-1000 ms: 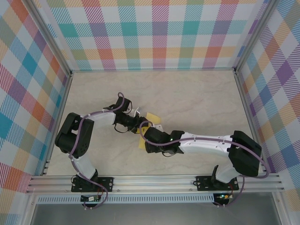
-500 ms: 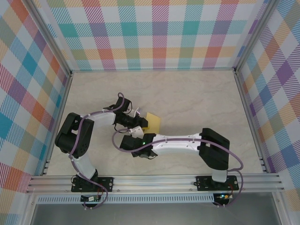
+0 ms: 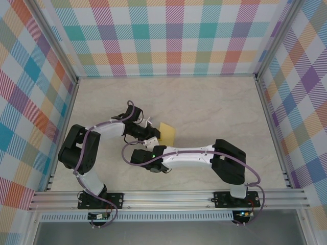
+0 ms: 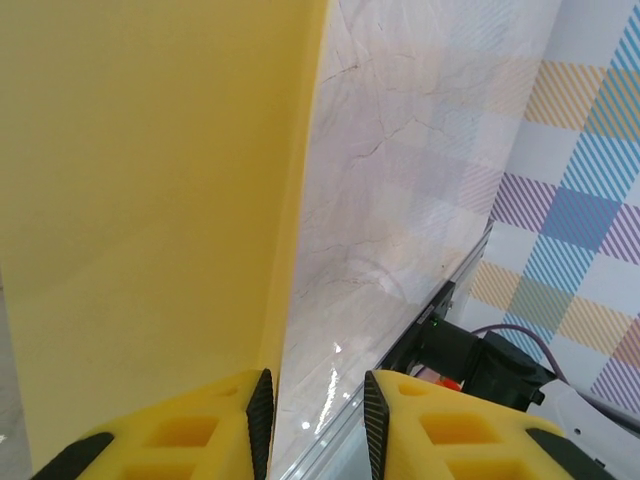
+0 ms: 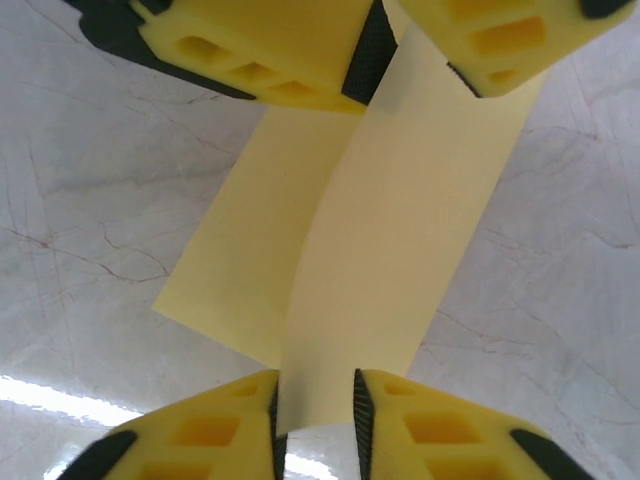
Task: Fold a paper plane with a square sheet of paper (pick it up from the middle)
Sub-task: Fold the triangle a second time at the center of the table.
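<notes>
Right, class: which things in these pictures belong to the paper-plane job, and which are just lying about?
Part of the job:
- yellow sheet of paper
- left gripper
- right gripper

Just there:
- marbled table
- checked walls
- metal frame rail

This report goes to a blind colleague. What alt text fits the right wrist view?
A folded piece of pale-yellow paper stretches between two yellow-fingered pincers: the right pincer at the bottom edge and the left pincer at the top. Beneath lies a pale marbled table.
</notes>
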Tool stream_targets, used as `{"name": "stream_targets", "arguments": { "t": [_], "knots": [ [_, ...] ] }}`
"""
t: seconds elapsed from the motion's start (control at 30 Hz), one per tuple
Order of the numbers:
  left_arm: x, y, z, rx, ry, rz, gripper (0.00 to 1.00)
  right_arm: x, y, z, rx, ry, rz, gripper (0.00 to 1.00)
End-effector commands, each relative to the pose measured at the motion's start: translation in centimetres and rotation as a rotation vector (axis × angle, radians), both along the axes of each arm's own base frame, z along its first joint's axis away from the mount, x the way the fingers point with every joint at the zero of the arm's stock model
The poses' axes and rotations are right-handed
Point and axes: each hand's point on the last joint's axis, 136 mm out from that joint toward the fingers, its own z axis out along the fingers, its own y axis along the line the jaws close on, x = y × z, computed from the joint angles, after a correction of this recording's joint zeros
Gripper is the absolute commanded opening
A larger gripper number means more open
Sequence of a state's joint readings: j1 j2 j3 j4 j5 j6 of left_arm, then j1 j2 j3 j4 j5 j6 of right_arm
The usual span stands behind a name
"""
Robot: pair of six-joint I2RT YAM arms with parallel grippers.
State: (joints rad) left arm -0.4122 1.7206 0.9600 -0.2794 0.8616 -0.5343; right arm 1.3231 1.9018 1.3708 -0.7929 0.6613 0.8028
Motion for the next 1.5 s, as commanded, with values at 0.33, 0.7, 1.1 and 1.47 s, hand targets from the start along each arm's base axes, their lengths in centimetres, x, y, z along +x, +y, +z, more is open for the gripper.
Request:
{"name": "stream_targets", "arguments": {
  "t": [0.33, 0.7, 1.1, 1.47],
  "knots": [
    [0.2, 6.2, 0.2, 0.347, -0.114, 0.247, 0.45, -0.5, 1.3, 1.5, 0.194, 0.106, 0.072, 0.0],
    [-3.0, 8.6, 0.9, 0.306, -0.143, 0.414, 0.31, 0.2, 1.0, 1.5, 0.48, 0.304, 0.154, 0.0],
    [-5.1, 4.9, 0.0, 0.209, -0.136, 0.252, 0.24, 1.3, -1.1, 0.5, 0.619, 0.418, 0.156, 0.0],
    [-5.0, 1.9, -3.0, 0.3, -0.106, 0.167, 0.17, 2.6, -3.2, -1.1, 0.6, 0.442, 0.084, 0.0]
  ]
}}
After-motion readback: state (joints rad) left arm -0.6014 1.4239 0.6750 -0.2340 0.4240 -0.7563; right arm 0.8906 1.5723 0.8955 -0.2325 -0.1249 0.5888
